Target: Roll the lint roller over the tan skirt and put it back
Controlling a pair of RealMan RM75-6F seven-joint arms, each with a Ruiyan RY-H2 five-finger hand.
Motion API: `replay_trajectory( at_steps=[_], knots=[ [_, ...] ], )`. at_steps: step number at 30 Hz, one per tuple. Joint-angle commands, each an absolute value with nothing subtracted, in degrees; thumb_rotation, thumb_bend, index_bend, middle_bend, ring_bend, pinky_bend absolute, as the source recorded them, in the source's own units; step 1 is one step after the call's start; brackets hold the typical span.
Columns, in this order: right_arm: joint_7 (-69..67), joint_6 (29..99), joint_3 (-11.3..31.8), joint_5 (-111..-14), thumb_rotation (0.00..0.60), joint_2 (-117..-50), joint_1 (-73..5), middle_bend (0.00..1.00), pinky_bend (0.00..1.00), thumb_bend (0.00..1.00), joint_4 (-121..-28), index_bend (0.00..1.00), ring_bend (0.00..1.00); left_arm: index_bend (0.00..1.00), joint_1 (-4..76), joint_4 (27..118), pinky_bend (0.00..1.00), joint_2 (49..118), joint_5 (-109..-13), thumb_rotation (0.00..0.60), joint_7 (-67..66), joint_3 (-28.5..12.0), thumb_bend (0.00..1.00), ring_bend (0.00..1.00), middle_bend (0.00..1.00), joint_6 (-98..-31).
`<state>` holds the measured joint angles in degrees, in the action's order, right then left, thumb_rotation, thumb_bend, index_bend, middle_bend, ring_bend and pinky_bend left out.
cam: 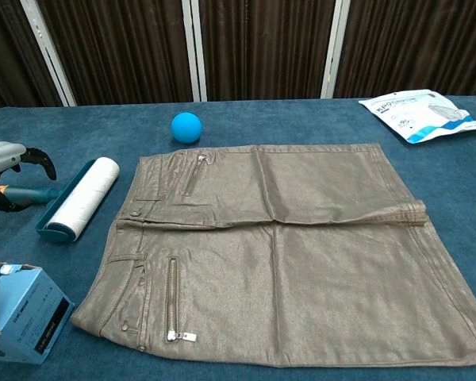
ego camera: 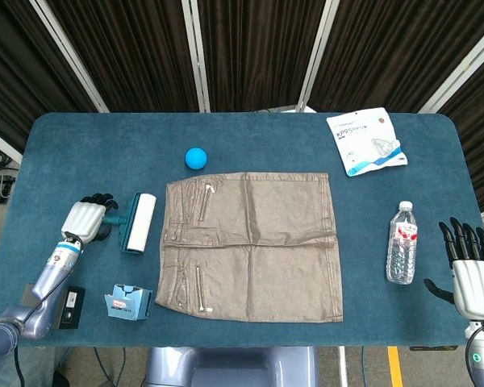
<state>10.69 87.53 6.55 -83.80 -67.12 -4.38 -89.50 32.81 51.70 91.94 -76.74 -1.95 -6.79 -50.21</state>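
Observation:
The tan skirt (ego camera: 250, 246) (cam: 278, 254) lies flat in the middle of the blue table. Just left of it rests the lint roller (ego camera: 137, 223) (cam: 79, 198), its white roll beside the skirt's waistband and its teal handle pointing left. My left hand (ego camera: 85, 219) (cam: 8, 163) hovers over that handle, fingers curved down around it but not closed; the handle's yellow tip shows beneath the hand. My right hand (ego camera: 470, 270) stays at the table's right edge, fingers spread, holding nothing.
A blue ball (ego camera: 196, 157) (cam: 186, 127) sits behind the skirt. A mask packet (ego camera: 365, 141) (cam: 424, 105) lies at the back right, a water bottle (ego camera: 402, 242) right of the skirt. A blue box (ego camera: 127, 301) (cam: 20, 309) and a black device (ego camera: 71, 306) sit front left.

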Motion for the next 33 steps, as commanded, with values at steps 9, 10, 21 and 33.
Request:
replay_trajectory(
  at_steps=[9,10,21,33],
  knots=[
    [10.5,87.3,6.6,-83.4,0.6,-67.0,-4.5,0.0,0.0,0.0,-89.4,0.0,0.0,0.35,33.5,50.7,0.33,93.4,-75.2,0.6,-3.4,-6.8,0.41,0.24,0.27,-49.2],
    [10.5,87.2,6.6,-83.4,0.6,-67.0,-4.5,0.0,0.0,0.0,-89.4,0.0,0.0,0.36,33.5,50.3,0.34,93.6,-75.0,0.6,-3.6,-6.8,0.42,0.26,0.29,-49.3],
    [10.6,86.8,6.6,-83.1,0.6,-67.1,-4.7,0.0,0.0,0.0,-89.3,0.0,0.0,0.54,33.4,49.3,0.47,94.0,-74.9,0.6,-3.1,-6.6,0.62,0.38,0.42,-50.0],
    [9.3,86.8,6.6,-83.2,0.6,-66.5,-4.6,0.0,0.0,0.0,-90.1,0.0,0.0,0.61,34.8,60.6,0.49,85.9,-75.9,0.6,-8.2,-7.5,0.76,0.41,0.46,-52.1]
  ],
)
